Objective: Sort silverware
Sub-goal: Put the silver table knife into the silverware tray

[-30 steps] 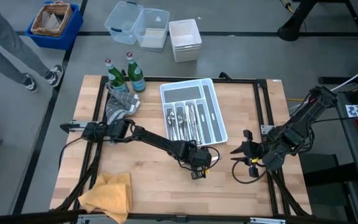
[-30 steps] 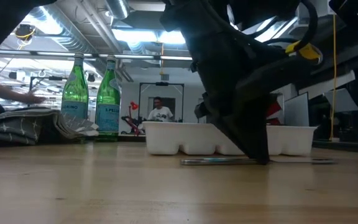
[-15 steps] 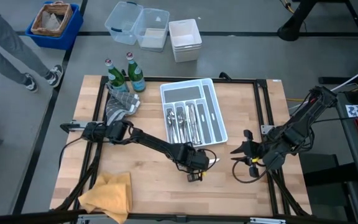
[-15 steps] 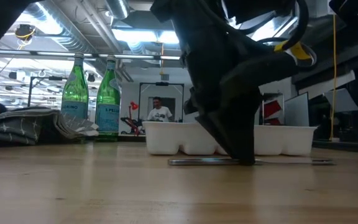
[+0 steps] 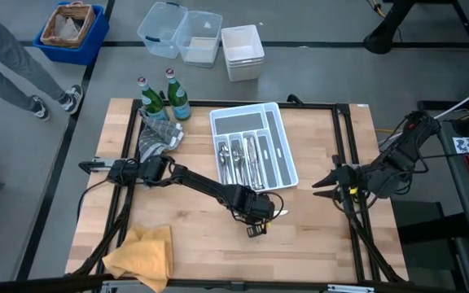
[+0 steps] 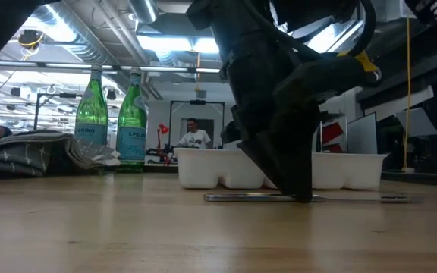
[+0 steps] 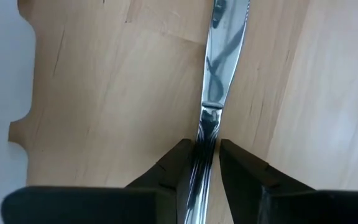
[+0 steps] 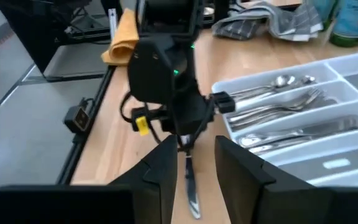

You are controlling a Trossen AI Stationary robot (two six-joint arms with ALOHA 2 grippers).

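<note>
A silver knife (image 7: pixel 224 56) lies flat on the wooden table in front of the white tray (image 5: pixel 279 114). It also shows in the low view (image 6: pixel 241 198) and the right wrist view (image 8: pixel 191 186). My left gripper (image 5: pixel 256 213) stands over it, part open around its handle. More silverware (image 5: pixel 238 159) lies in the tray's compartments. My right gripper (image 5: pixel 317 183) is open and empty near the table's right edge, pointing toward the left gripper. My left gripper has the knife's handle (image 7: pixel 209 124) between its two slightly open fingers (image 7: pixel 179 165), just behind where the blade begins. The fingers come from above, pointing down, one on each long side of the handle. The knife lies level on the table, its blade pointing toward the table's right edge.
Two green bottles (image 5: pixel 163 98) and a grey cloth (image 5: pixel 157 137) are at the far left. A yellow cloth (image 5: pixel 141 252) lies at the near left corner. Plastic bins (image 5: pixel 181 32) stand on the floor beyond the far edge. A person (image 5: pixel 15 65) stands off the table's far left.
My left gripper has moved a little toward the table's left edge, sliding the knife along the table with it; the knife stays flat. My right gripper has swung toward the far edge and now points toward the table's left.
</note>
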